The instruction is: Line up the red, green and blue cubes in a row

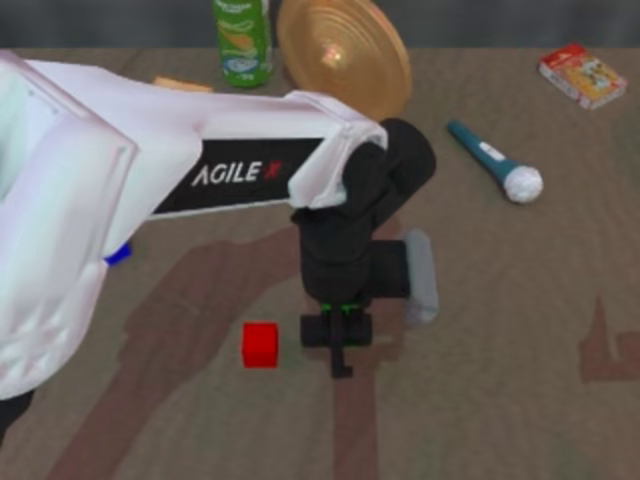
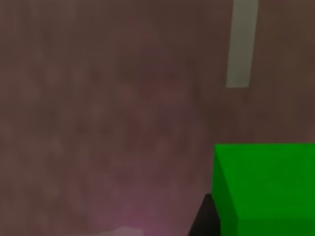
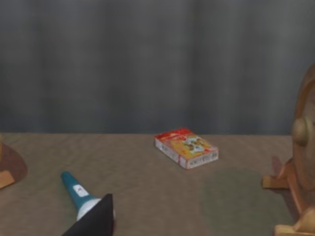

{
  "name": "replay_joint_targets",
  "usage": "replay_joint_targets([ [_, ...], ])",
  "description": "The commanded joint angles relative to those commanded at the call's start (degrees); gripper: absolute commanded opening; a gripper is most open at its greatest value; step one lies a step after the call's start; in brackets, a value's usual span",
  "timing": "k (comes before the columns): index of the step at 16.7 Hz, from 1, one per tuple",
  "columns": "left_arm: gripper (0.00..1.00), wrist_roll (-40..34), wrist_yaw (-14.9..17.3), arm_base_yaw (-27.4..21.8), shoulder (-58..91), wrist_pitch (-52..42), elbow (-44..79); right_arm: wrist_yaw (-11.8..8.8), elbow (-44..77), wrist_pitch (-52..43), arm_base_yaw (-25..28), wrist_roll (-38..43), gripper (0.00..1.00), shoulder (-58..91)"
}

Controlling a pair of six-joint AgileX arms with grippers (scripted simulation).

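The red cube point(image 1: 260, 344) rests on the table in front of the middle. Just to its right my left gripper point(image 1: 338, 335) is low over the table, shut on the green cube point(image 1: 346, 312), of which only a sliver shows from above. The green cube point(image 2: 266, 187) fills a corner of the left wrist view, with one dark finger point(image 2: 205, 221) against its side. A bit of the blue cube point(image 1: 118, 254) peeks out from under the left arm at the left. My right arm is outside the top view; a dark part of my right gripper point(image 3: 96, 221) shows in its wrist view.
At the back stand a green bottle point(image 1: 243, 40) and a golden disc on a wooden stand point(image 1: 343, 55). A teal microphone point(image 1: 495, 162) lies at the right, and a red printed packet point(image 1: 582, 75) sits at the back right.
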Motion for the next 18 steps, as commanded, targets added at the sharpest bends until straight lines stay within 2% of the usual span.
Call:
replay_joint_targets([
  [3,0.0,0.0,0.0,0.0,0.0,0.01,-0.01,0.0,0.0,0.0,0.0,0.0,1.0,0.0],
  [16,0.98,0.0,0.0,0.0,0.0,0.01,-0.01,0.0,0.0,0.0,0.0,0.0,1.0,0.0],
  [18,1.0,0.0,0.0,0.0,0.0,0.01,-0.01,0.0,0.0,0.0,0.0,0.0,1.0,0.0],
])
